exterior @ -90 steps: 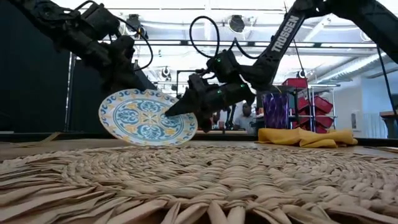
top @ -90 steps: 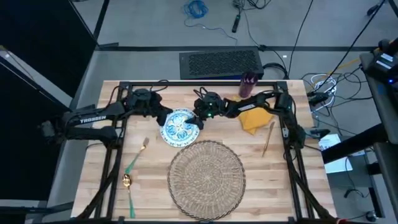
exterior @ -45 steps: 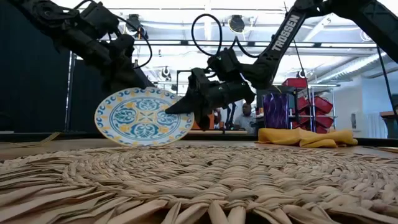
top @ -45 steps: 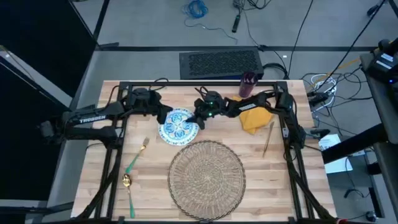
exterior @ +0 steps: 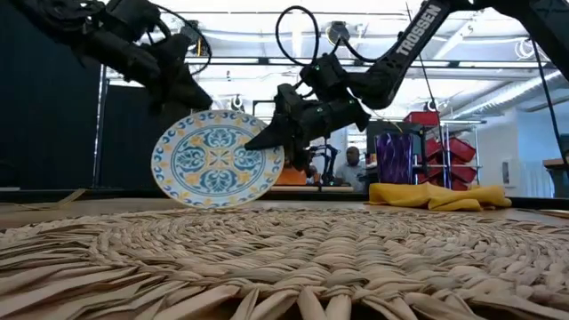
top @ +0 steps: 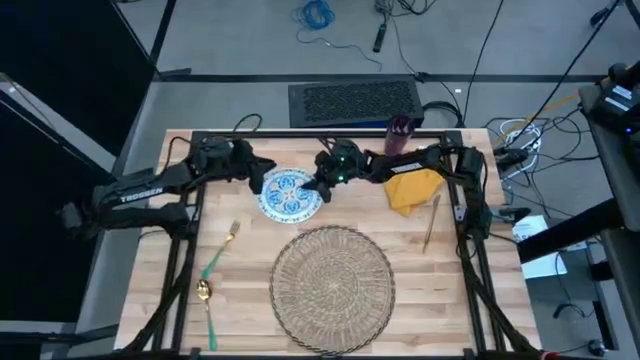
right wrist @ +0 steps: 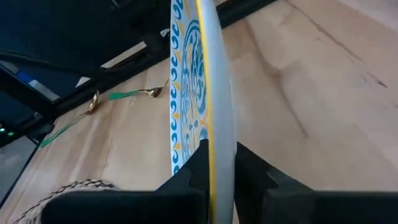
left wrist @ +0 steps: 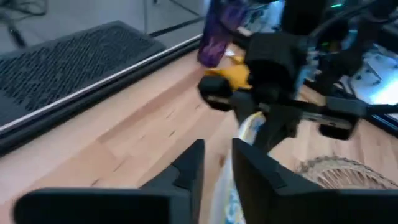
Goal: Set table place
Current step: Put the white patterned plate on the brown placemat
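The blue-green patterned plate (top: pixel 290 193) stands steeply tilted between my two grippers at the far middle of the table (top: pixel 480 300), its face toward the near edge (exterior: pixel 216 158). My left gripper (top: pixel 260 182) is just off its left rim and my right gripper (top: pixel 320 190) is shut on its right rim. The round woven placemat (top: pixel 333 285) lies flat near the front. A green-handled fork (top: pixel 220 250) and spoon (top: pixel 206 305) lie at the left. The yellow napkin (top: pixel 412 188), knife (top: pixel 431 222) and purple cup (top: pixel 399 135) are at the right. My left gripper is just above the plate's upper left rim (exterior: pixel 188 120), coming from the table's left and slanting down. My right gripper pinches the plate's right rim (right wrist: pixel 214 146), one finger (right wrist: pixel 193 165) on the patterned face and one on the back, coming level from the table's right. The plate stands nearly upright; the placemat hides whether its low edge touches the table.
Black frame rails (top: pixel 300 135) run along the table's far edge and sides. A dark grille panel (top: pixel 355 100) lies behind the table. In the low view a person (exterior: pixel 354 167) sits in the room beyond. Bare wood shows between plate and placemat.
Both grippers have risen a little and gone toward the table's far edge with the plate. The plate has tipped more upright, its face turning further toward the near edge.
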`<state>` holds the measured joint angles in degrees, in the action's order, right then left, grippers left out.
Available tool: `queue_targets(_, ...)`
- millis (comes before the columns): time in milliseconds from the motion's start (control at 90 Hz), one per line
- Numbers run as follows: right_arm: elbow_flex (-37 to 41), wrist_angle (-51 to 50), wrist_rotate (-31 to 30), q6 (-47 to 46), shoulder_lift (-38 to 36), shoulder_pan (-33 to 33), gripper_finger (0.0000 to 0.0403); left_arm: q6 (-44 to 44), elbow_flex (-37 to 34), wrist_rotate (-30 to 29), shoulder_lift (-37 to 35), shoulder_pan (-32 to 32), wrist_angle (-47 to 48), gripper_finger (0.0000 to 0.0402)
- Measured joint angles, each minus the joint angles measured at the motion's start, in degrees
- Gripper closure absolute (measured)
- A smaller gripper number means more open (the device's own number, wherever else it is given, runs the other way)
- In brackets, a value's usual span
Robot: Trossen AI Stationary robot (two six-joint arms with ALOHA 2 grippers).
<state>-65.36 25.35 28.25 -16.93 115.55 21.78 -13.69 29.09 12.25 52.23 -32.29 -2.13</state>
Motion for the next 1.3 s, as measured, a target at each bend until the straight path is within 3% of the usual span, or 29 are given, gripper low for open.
queue_targets(189, 0.1, 1.4, -0.2, -2.0, -0.2, -0.1, 0.0383, -0.8, 0.0, -5.3, -2.2, -0.1, 0.2, 0.027)
queue_targets(522, 0.2, -3.3, -1.2, -10.5, -10.9, 0.7, 0.0384, -0.5, 0.0, -6.7, -4.3, -2.3, 0.1, 0.0265)
queue_targets(622, 0.2, -9.5, -1.4, -13.0, -16.4, 0.8, 0.0384, -0.4, 0.0, -6.7, -4.6, -3.3, 0.0, 0.0265)
queue_targets(833, 0.2, -32.4, -1.6, -13.8, -27.9, -0.3, 0.0384, 1.1, 0.0, -6.7, -4.6, -4.7, 0.1, 0.0265)
queue_targets(1067, 0.2, -51.3, -1.2, -19.0, -35.0, -8.3, 0.0384, 1.2, 0.0, -4.0, -4.6, -5.3, 0.1, 0.0265)
queue_targets(1300, 2.4, -54.2, 0.9, -28.5, -35.8, -20.2, 0.0384, 1.1, 0.0, -3.4, -4.6, -5.2, 0.1, 0.0265)
